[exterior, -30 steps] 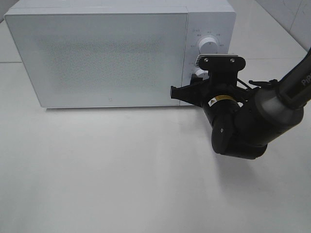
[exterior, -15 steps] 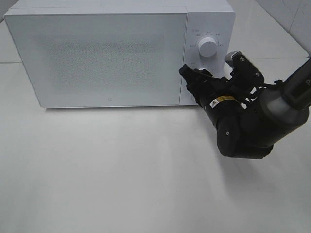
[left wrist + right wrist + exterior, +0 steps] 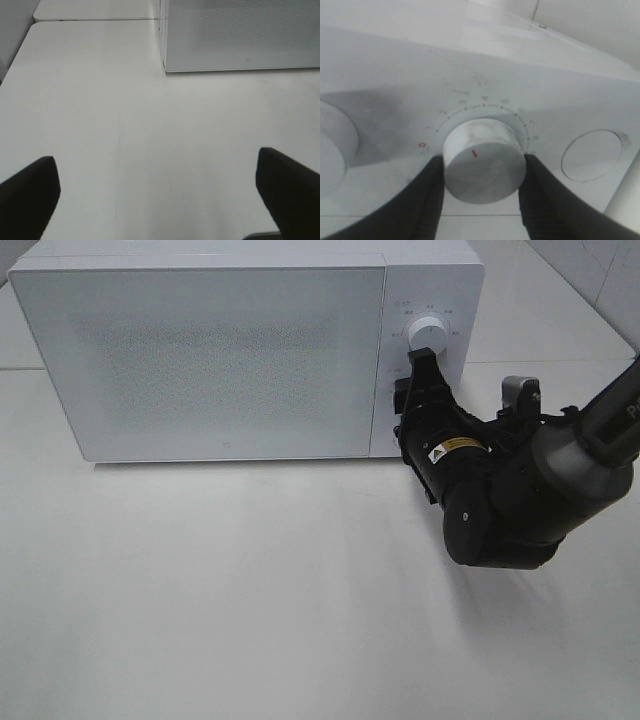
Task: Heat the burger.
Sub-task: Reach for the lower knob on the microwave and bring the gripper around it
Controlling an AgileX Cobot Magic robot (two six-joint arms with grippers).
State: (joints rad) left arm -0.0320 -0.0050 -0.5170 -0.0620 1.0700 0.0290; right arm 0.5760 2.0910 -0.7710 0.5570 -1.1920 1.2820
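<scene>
The right jaws grip the microwave [image 3: 220,360] timer knob [image 3: 482,150]
They pinch it from both sides; the left jaws gape wide over the bench [image 3: 150,125]. The door [image 3: 200,350] is shut and the burger is out of sight.

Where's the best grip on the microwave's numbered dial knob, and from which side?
Grip the numbered dial knob by its curved side wall, on two opposite sides, coming straight at the microwave front panel along the knob's axis. It is a short round stub standing off the panel, and its flat face offers no hold. The right gripper has its jaws set that way, one each side.
</scene>
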